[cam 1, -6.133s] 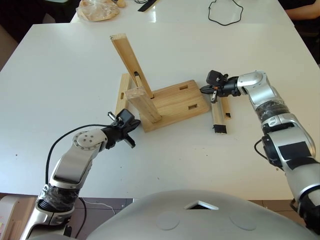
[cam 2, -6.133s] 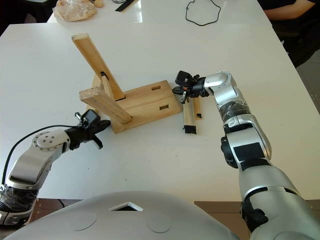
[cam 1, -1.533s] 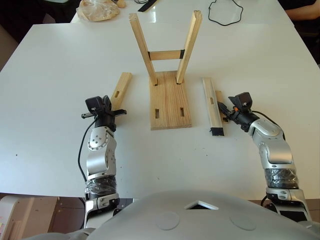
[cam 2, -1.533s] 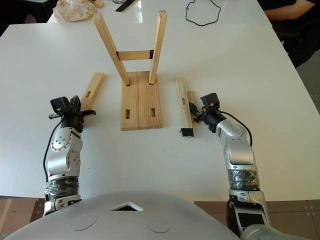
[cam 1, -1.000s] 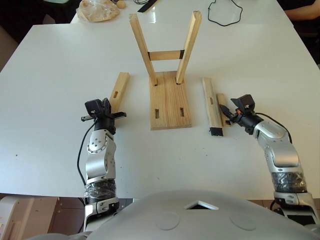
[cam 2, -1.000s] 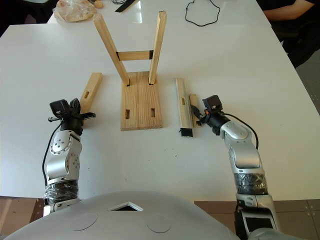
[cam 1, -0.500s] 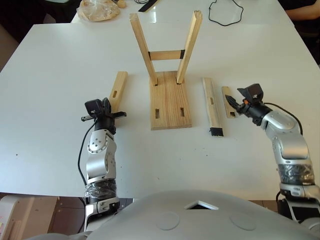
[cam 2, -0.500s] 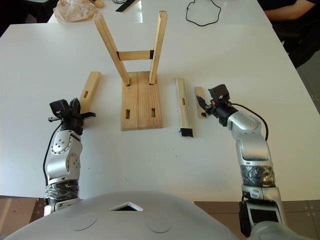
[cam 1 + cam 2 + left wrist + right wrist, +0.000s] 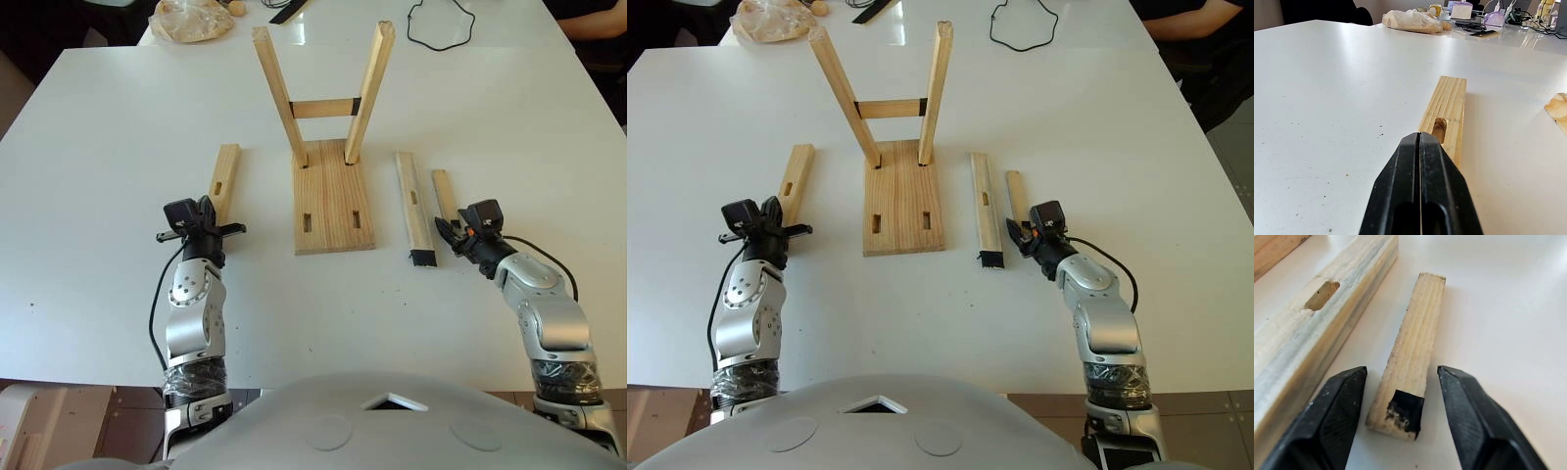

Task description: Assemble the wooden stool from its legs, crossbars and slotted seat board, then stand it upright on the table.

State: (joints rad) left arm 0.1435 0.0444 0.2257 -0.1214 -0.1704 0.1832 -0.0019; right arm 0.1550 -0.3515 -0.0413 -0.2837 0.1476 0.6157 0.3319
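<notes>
On the surface [image 9: 118, 127] right of the seat board [image 9: 333, 201], the short crossbar [image 9: 1418, 328] lies with its near end between the parted tips of the right gripper [image 9: 1400, 382]. Best to centre over it, sink low, then close squarely across its narrow sides. The left gripper [image 9: 1419, 142], pressed together and empty, points at a loose leg [image 9: 1449, 112].

Tan straight-grained seat board [image 9: 333, 196], glossy white table [image 9: 118, 127], pale crossbar [image 9: 1411, 346] with black end

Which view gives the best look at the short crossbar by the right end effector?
Right wrist view: the crossbar lies close up, its black-marked end between the open right end effector. Both eye views show it small, beside the loose leg.
</notes>
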